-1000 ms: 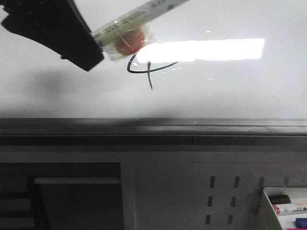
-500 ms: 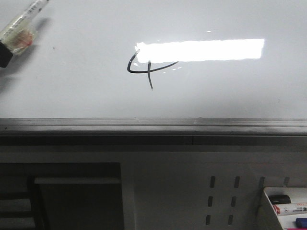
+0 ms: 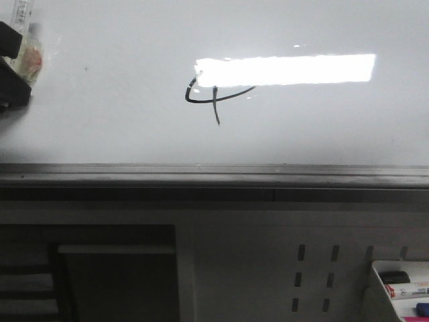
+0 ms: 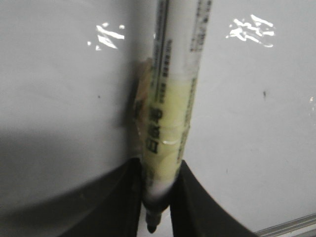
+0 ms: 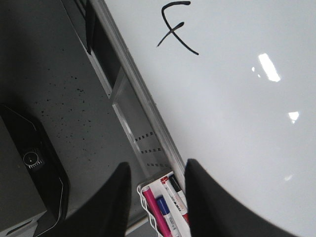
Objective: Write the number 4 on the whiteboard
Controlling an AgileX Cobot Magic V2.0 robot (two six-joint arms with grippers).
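A thin black hand-drawn number 4 (image 3: 211, 97) sits on the glossy whiteboard (image 3: 322, 127), partly under a bright light reflection; it also shows in the right wrist view as the number 4 (image 5: 175, 29). My left gripper (image 3: 13, 64) is at the far left edge of the front view, well away from the figure, shut on a marker (image 4: 173, 123) wrapped in yellowish tape, its black tip between the fingers. My right gripper (image 5: 155, 197) is open and holds nothing, hanging over a small marker tray.
A grey metal rail (image 3: 214, 176) runs along the whiteboard's lower edge. Below it is a grey perforated panel (image 3: 315, 275). A white tray (image 3: 402, 285) with several markers sits at the lower right. A black box (image 5: 29, 168) stands on the speckled floor.
My left gripper with the marker has pulled away leftward from beside the number 4 to the far left edge of the front view. The figure itself is unchanged.
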